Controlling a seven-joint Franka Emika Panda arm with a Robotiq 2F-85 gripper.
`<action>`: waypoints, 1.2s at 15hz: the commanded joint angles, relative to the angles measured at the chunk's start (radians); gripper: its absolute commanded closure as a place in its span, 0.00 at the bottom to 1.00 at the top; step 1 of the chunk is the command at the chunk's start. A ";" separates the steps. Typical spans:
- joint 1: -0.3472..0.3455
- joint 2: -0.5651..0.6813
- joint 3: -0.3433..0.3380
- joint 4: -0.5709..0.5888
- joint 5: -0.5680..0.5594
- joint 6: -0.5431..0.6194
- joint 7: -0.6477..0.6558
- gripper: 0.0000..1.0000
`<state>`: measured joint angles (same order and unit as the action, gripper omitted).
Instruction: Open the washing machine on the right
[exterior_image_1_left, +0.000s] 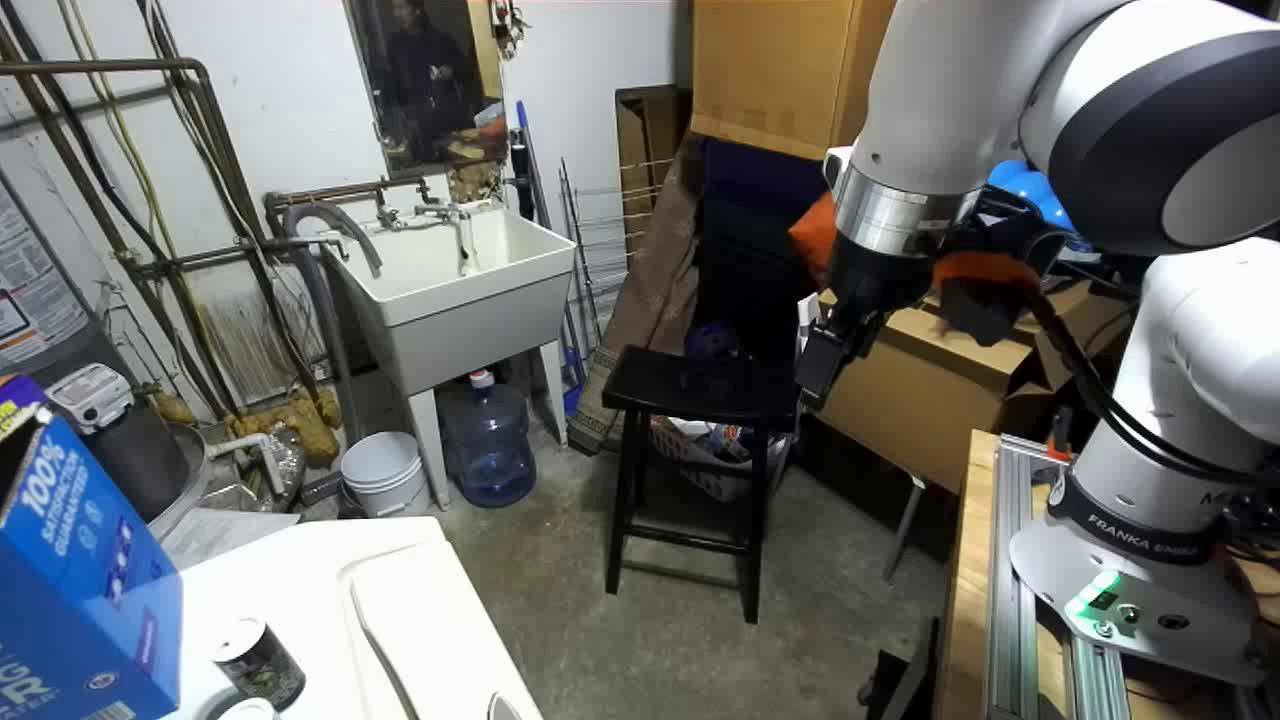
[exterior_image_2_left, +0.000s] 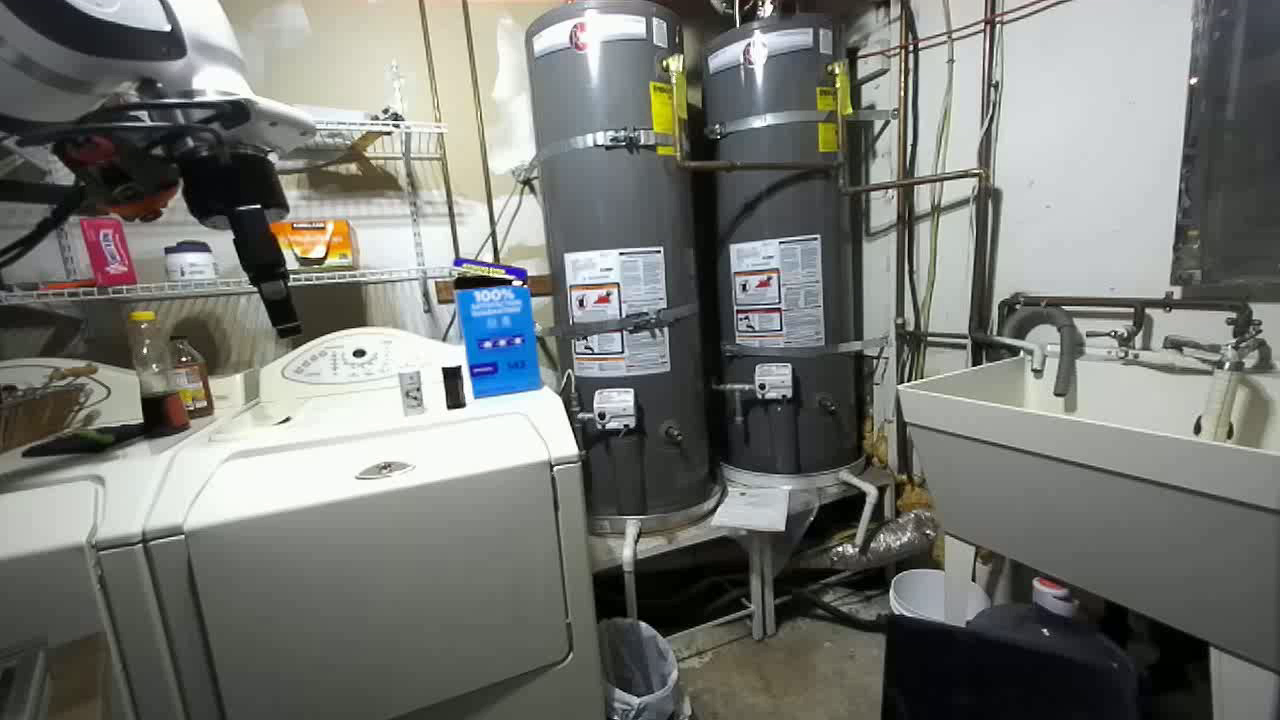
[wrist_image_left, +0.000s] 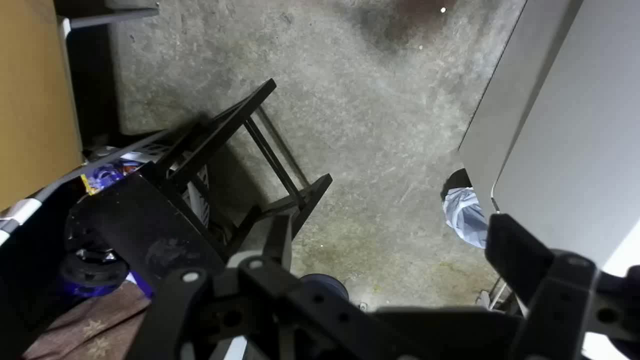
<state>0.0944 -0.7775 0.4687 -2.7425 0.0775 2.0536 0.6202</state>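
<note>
Two tall grey water heaters (exterior_image_2_left: 615, 215) stand side by side near a wall (exterior_image_2_left: 1080, 150). To their left in an exterior view is the white washing machine (exterior_image_2_left: 370, 530), its front door (exterior_image_2_left: 390, 580) closed, with another white machine (exterior_image_2_left: 50, 540) close along its other side. The robot arm (exterior_image_1_left: 930, 110), mounted on a wooden table (exterior_image_1_left: 972, 560), arches up and bends downward, apart from the washing machine. A white utility sink (exterior_image_1_left: 480, 335) stands by the wall. A black stool (exterior_image_1_left: 695, 385) stands on the concrete floor (exterior_image_1_left: 560, 620) between sink and table. On top of the washing machine, a blue box (exterior_image_2_left: 497, 340) stands upright. The gripper (wrist_image_left: 387, 240) points down over the floor, its fingers (wrist_image_left: 517, 250) spread wide apart. Two small cans (exterior_image_2_left: 412, 392) stand near the box.
</note>
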 joint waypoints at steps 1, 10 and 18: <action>0.020 0.007 -0.019 0.001 -0.017 -0.001 0.014 0.00; 0.091 0.169 -0.036 0.044 0.050 0.369 -0.083 0.00; 0.275 0.569 -0.116 0.272 0.223 0.813 -0.227 0.00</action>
<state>0.2746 -0.3708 0.4125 -2.6037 0.1973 2.8007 0.4972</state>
